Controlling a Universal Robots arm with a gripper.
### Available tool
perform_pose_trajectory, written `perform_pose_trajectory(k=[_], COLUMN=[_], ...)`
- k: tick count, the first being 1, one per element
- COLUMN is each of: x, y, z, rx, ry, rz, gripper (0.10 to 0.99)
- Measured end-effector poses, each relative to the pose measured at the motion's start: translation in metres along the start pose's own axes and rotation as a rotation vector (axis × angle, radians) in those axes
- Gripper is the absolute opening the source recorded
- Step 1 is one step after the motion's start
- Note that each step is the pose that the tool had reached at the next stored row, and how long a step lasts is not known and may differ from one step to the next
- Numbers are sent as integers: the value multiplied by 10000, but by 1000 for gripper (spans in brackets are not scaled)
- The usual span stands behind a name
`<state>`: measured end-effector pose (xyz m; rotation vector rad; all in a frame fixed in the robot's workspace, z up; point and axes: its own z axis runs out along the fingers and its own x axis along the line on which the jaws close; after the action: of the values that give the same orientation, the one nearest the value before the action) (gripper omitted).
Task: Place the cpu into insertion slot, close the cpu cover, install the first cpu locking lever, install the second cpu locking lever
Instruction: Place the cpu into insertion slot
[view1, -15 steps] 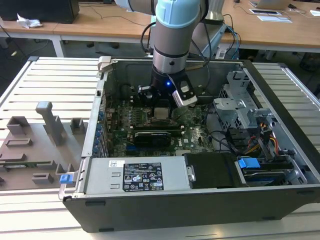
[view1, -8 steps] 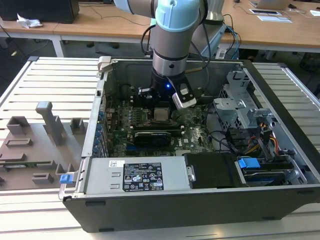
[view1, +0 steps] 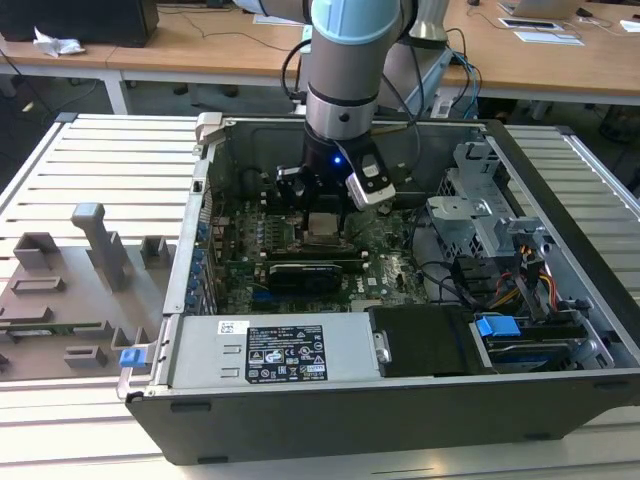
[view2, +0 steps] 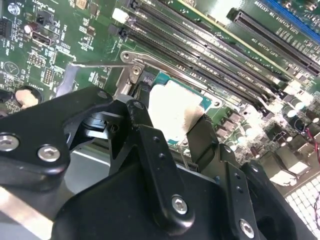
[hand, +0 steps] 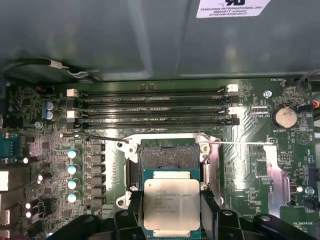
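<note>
Exterior view: bright, even overhead room light; computer case (view1: 400, 400) interior shadowed beneath the arm (view1: 345, 60); blue lamp (view1: 340, 158) glowing at the wrist.
Second wrist view: cpu (view2: 172, 107) top glared to white; fingers (view2: 202, 137) dark.
First wrist view: green board (hand: 40, 150) evenly lit; far case wall (hand: 125, 35) dim.

Arm (view1: 345, 60) vert., wrist pointing down; gripper (hand: 171, 214) fingers (hand: 209, 212) pinched on opp. sides of cpu (hand: 171, 197).
</note>
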<state>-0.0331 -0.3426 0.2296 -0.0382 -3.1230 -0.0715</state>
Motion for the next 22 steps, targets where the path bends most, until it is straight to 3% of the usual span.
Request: perform_pose_trajectory(k=[2,3,6,12,22], x=[1,-2,-15,-14,-14], y=[70,108,158,158,158], z=[3,5,8,8,10], rx=[348,380,382,393,363], ry=[-6,-1,6,1,-60], rz=[-34,-57,-95,41,2447], gripper=[541,541,541,541,541])
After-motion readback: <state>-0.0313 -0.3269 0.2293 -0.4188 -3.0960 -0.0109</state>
